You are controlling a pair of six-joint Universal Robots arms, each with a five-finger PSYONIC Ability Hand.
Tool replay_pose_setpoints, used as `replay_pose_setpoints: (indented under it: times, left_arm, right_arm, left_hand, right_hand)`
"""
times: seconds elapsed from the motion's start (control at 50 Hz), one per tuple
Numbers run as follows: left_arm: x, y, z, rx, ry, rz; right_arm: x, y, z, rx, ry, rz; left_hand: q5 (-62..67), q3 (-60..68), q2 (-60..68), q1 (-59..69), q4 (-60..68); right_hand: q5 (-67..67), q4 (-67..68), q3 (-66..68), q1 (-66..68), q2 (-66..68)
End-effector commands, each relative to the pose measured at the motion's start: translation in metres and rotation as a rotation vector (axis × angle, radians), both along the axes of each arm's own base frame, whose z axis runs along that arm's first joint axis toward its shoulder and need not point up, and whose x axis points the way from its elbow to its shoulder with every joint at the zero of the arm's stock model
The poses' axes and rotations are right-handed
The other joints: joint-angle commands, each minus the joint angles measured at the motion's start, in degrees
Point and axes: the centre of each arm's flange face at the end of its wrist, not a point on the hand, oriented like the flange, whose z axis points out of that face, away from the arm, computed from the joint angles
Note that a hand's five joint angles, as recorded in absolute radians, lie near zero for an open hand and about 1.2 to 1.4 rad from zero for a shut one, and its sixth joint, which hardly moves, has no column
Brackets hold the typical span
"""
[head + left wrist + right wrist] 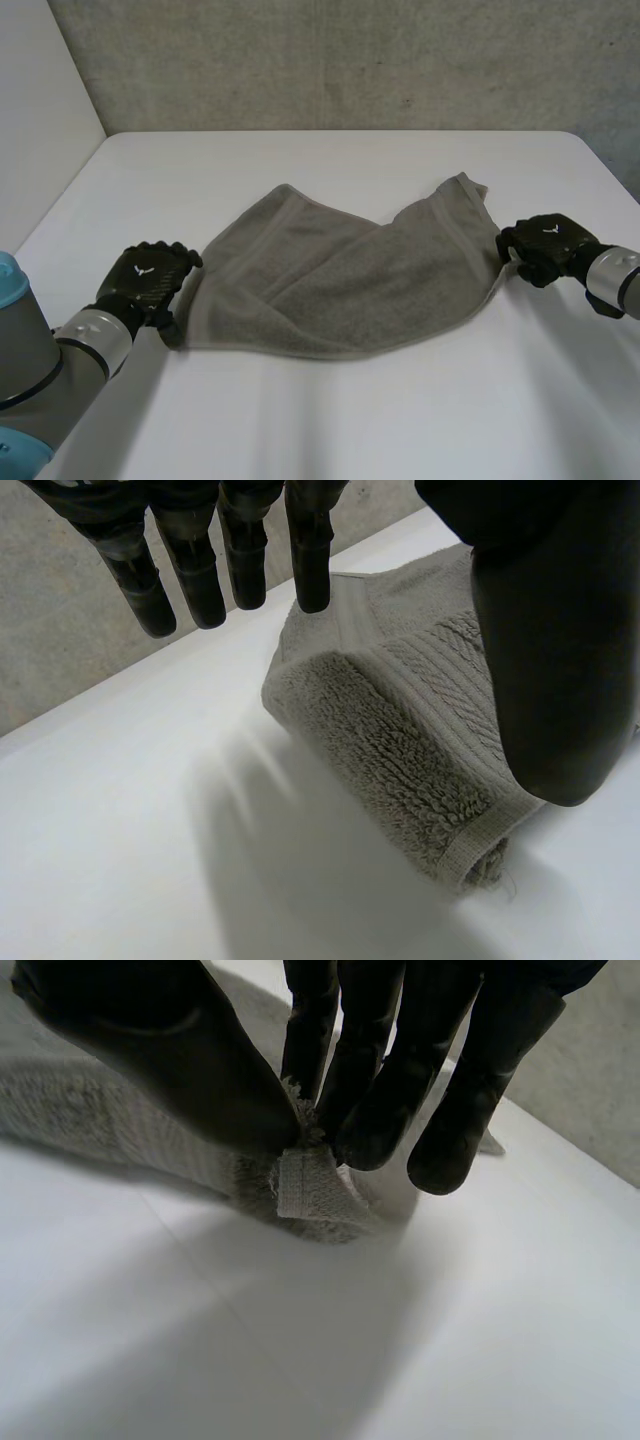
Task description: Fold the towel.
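A grey-brown towel point(340, 275) lies rumpled across the middle of the white table point(330, 420). My left hand point(148, 280) hovers at the towel's near left corner with straight, spread fingers point(190, 565) and its thumb point(550, 660) over the towel point(400, 720), holding nothing. My right hand point(545, 245) is at the towel's right corner. Its thumb point(170, 1050) and fingers point(380, 1110) pinch that towel point(305, 1185) corner and lift it slightly off the table.
A grey wall point(350, 60) runs behind the table and a white panel point(35, 110) stands at the left. Bare tabletop lies in front of the towel and behind it.
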Motion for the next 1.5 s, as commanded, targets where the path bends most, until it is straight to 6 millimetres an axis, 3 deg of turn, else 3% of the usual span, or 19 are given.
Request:
replay_pose_setpoints:
  times: [0.02, 0.08, 0.1, 0.18, 0.22, 0.36, 0.66, 0.72, 0.74, 0.76, 0.88, 0.98, 1.18, 1.5]
  left_arm:
    - [0.001, 0.0, -0.001, 0.003, -0.001, 0.003]
    - [0.001, 0.001, -0.001, 0.003, -0.001, 0.003]
    - [0.001, 0.001, -0.001, 0.003, -0.001, 0.003]
    - [0.001, 0.001, -0.002, 0.004, -0.001, 0.003]
    - [0.001, 0.002, -0.002, 0.006, -0.001, 0.0]
    - [0.001, 0.002, -0.002, 0.006, -0.001, 0.0]
    - [0.001, 0.003, -0.003, 0.011, -0.002, 0.0]
    - [0.001, 0.003, -0.003, 0.011, -0.002, 0.0]
    - [0.001, 0.003, -0.003, 0.011, -0.002, 0.0]
    - [0.0, 0.003, -0.003, 0.011, -0.002, -0.001]
    - [0.001, 0.002, -0.002, 0.004, -0.001, 0.002]
    - [0.001, 0.002, -0.003, 0.006, 0.0, 0.002]
    - [0.0, 0.003, -0.004, 0.012, 0.004, -0.009]
    - [-0.004, 0.018, -0.011, 0.062, 0.001, -0.064]
  right_arm:
    - [0.002, -0.007, -0.006, -0.027, 0.046, -0.062]
    - [0.005, -0.006, -0.005, -0.031, 0.054, -0.065]
    - [0.007, -0.006, -0.005, -0.031, 0.054, -0.061]
    - [0.009, -0.004, -0.005, -0.03, 0.055, -0.056]
    - [0.009, -0.003, -0.004, -0.03, 0.054, -0.054]
    - [0.01, -0.001, -0.007, -0.019, 0.055, -0.048]
    - [0.011, 0.002, -0.011, -0.016, 0.067, -0.037]
    - [0.01, 0.0, -0.011, -0.024, 0.069, -0.038]
    - [0.009, -0.001, -0.011, -0.027, 0.068, -0.038]
    - [0.009, -0.002, -0.011, -0.03, 0.068, -0.037]
    - [0.008, -0.005, -0.002, -0.049, 0.047, -0.046]
    - [0.006, -0.001, 0.024, -0.048, -0.051, -0.103]
    - [0.008, 0.013, 0.009, 0.054, -0.102, -0.145]
    - [0.009, 0.018, 0.005, 0.071, -0.095, -0.131]
  left_hand:
    - [-1.2, -3.0, -2.8, -3.0, -3.5]
    - [-1.2, -3.0, -2.8, -3.0, -3.5]
    - [-1.2, -3.0, -2.8, -3.0, -3.5]
    - [-1.3, -3.2, -2.9, -3.1, -3.7]
    - [-1.3, -3.2, -2.9, -3.1, -3.7]
    - [-1.3, -3.2, -2.9, -3.1, -3.7]
    - [-1.5, -3.4, -3.1, -3.3, -3.9]
    - [-1.5, -3.4, -3.1, -3.3, -3.9]
    - [-1.5, -3.4, -3.1, -3.3, -3.9]
    - [-1.5, -3.4, -3.1, -3.3, -3.9]
    - [-1.3, -3.2, -2.9, -3.1, -3.7]
    - [-1.3, -3.2, -2.9, -3.1, -3.7]
    - [-1.9, -3.7, -3.5, -3.7, -4.2]
    - [-2.5, -4.4, -4.1, -4.3, -4.9]
  right_hand:
    - [3.3, 3.8, 4.2, 20.8, 5.7]
    - [3.3, 3.8, 4.2, 20.8, 5.7]
    - [-16.2, -15.6, -15.2, 1.4, -13.7]
    - [-22.8, -22.2, -21.8, -5.2, -20.3]
    - [-33.6, -33.0, -32.6, -16.1, -31.2]
    - [-38.6, -38.0, -37.6, -21.0, -36.1]
    - [-35.9, -35.3, -34.9, -18.3, -33.4]
    - [-28.3, -27.7, -27.3, -10.7, -25.9]
    - [-17.0, -16.4, -16.0, 0.6, -14.5]
    - [3.0, 3.6, 4.0, 20.6, 5.5]
    - [3.3, 3.8, 4.2, 20.8, 5.7]
    - [3.3, 3.8, 4.2, 20.8, 5.7]
    - [3.3, 3.8, 4.2, 20.8, 5.7]
    - [3.3, 3.8, 4.2, 20.8, 5.7]
